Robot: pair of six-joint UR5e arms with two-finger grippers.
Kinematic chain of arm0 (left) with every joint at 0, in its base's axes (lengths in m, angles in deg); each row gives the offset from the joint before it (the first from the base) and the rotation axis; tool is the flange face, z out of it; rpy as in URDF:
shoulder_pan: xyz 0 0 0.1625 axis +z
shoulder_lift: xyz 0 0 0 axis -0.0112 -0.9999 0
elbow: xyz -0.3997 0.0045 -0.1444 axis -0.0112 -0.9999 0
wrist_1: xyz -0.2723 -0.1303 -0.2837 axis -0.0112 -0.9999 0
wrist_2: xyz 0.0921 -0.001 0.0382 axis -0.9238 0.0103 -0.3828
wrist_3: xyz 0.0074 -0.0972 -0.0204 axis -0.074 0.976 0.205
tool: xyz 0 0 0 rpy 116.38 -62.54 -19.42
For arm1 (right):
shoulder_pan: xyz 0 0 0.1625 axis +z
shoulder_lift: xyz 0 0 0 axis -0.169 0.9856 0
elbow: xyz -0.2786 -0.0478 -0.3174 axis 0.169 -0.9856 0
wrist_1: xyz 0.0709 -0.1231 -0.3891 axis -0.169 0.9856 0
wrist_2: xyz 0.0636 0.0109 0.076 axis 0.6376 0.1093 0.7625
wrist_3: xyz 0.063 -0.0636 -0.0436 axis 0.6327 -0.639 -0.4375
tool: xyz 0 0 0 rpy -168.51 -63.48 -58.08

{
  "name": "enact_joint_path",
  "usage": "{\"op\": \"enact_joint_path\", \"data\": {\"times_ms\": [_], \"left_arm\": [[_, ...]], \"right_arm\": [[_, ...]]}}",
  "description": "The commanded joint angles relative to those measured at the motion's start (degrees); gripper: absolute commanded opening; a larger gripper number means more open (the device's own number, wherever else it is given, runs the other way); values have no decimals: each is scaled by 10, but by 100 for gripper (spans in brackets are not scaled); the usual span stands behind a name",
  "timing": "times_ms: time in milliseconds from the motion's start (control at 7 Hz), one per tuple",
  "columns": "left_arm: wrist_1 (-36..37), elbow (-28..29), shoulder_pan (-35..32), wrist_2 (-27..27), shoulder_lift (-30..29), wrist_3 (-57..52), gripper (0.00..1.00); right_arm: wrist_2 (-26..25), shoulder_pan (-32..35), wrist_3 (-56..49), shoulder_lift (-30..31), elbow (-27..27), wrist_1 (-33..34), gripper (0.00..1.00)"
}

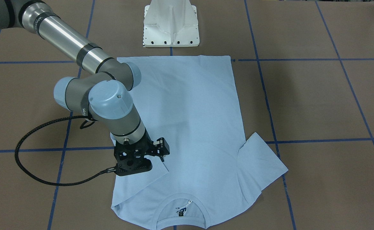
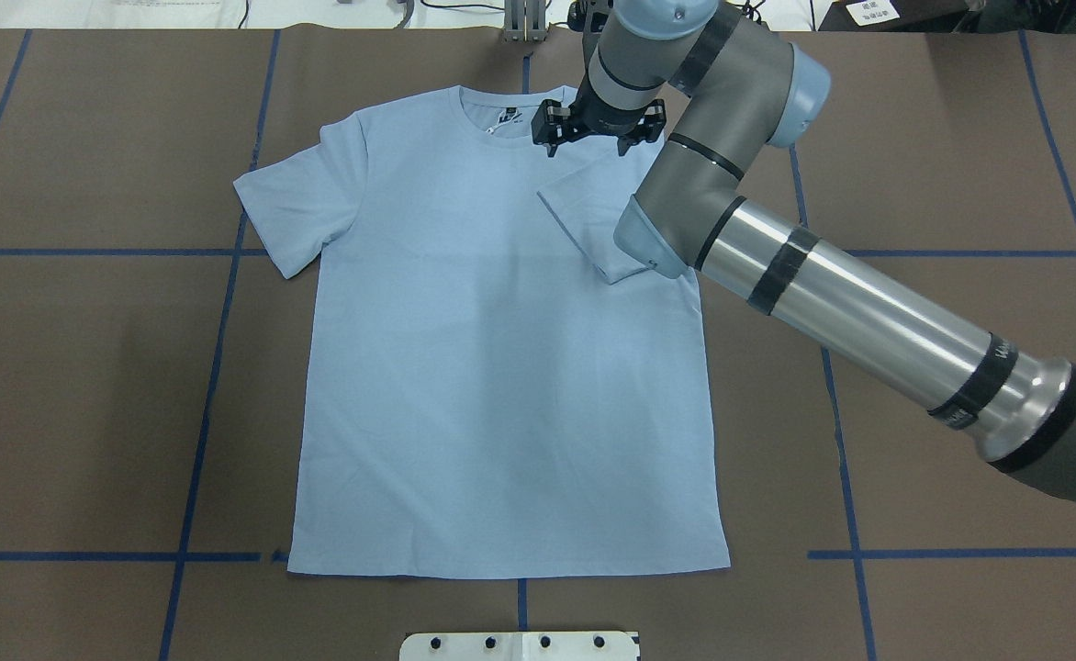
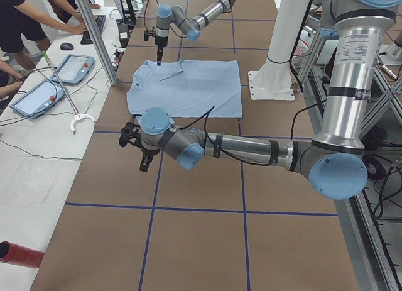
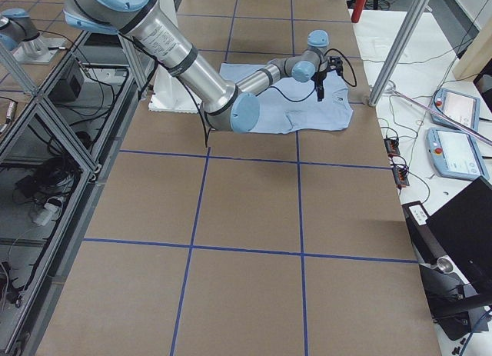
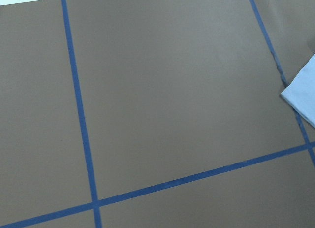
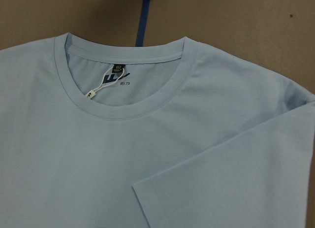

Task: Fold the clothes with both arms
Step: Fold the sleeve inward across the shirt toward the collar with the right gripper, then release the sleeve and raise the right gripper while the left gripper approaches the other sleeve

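- Table: brown sheet with blue tape lines; it looks smooth, so a shirt dragged rather than lifted could slide whole across it and lose its square lie
- Shirt: spread flat mid-table, hem toward the robot, collar on the far side; a one-sided pull would likely skew it or raise a crease that gets folded in
- Right arm: reaches in over the shirt's right edge, its wrist joints above the turned-in sleeve; a careless swing could brush that fold and flip it open
- Left arm: stretched over bare table, well apart from the shirt; if it joins late or off-line, the two sides may fold unevenly
- Flat sleeve: lies out to the left, not yet turned in; a pinch too near its hem may lift one layer only
- Folded sleeve: lies over the chest with its tip loose, so it may slip back out
- Right gripper: hangs over the shoulder just beside the collar, jaws spread, nothing in them; coming down here it might catch the collar rib too
- Left gripper: held well above the table, with nothing in its jaws; seen clearly only from the side, so I cannot tell how wide it is
- Collar: thick rib, likely to resist a neat crease
- Tag: small, white, on a string inside the collar; a finger could snag it
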Motion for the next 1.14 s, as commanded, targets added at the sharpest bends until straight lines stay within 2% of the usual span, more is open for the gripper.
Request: {"op": "enact_joint_path", "data": {"times_ms": [0, 143, 286, 429, 571, 857, 1000], "left_arm": [[-34, -30, 92, -73, -9, 155, 100], [-60, -40, 133, -114, -11, 249, 100], [-66, -49, 184, -177, -25, 330, 100], [-60, -44, 249, -246, -51, 386, 100], [-49, 1, 285, -295, -101, 407, 100], [-59, 171, 297, -350, -217, 438, 99], [-75, 190, 298, -362, -222, 439, 98]], "right_arm": [[31, 28, -66, 92, 174, 149, 100], [39, 49, -98, 113, 227, 229, 100], [63, 71, -131, 130, 271, 291, 100], [92, 95, -176, 158, 305, 315, 100], [97, 100, -188, 190, 330, 311, 100], [96, 100, -188, 200, 331, 299, 100], [93, 96, -185, 202, 332, 298, 100]]}}
